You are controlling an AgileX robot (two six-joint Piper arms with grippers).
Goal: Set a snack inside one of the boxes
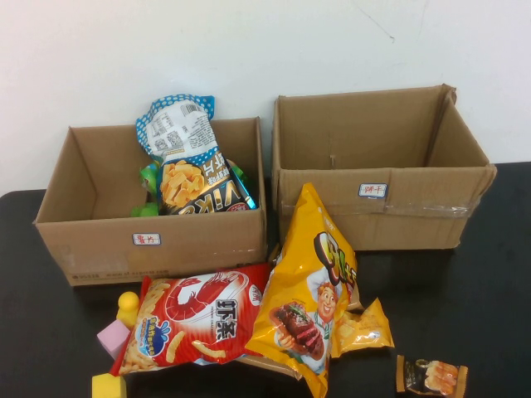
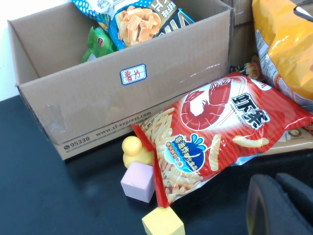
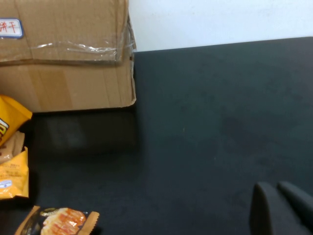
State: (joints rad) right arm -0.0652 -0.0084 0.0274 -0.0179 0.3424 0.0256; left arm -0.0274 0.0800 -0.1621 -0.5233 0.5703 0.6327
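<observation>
The snack (image 1: 187, 162), a blue-and-white dotted bag with pictured crisps and a black "VIK" band, stands tilted inside the lower brown box (image 1: 91, 245) with the red-written label, at the left. It leans on the box's right side over a green packet (image 1: 149, 178). It also shows in the left wrist view (image 2: 137, 19), inside the box (image 2: 88, 103). My left gripper (image 2: 275, 180) is shut and empty, low over the table near the red bag. My right gripper (image 3: 275, 187) is shut and empty over bare table at the right. Neither gripper shows in the high view.
The taller taped box (image 1: 373, 166) stands at the back right. A red prawn-stick bag (image 1: 195, 319), a tall yellow chef bag (image 1: 311, 290), a small orange packet (image 1: 361, 327) and a brown sweet packet (image 1: 431, 375) lie in front. Yellow and pink foam blocks (image 1: 114, 336) sit front left.
</observation>
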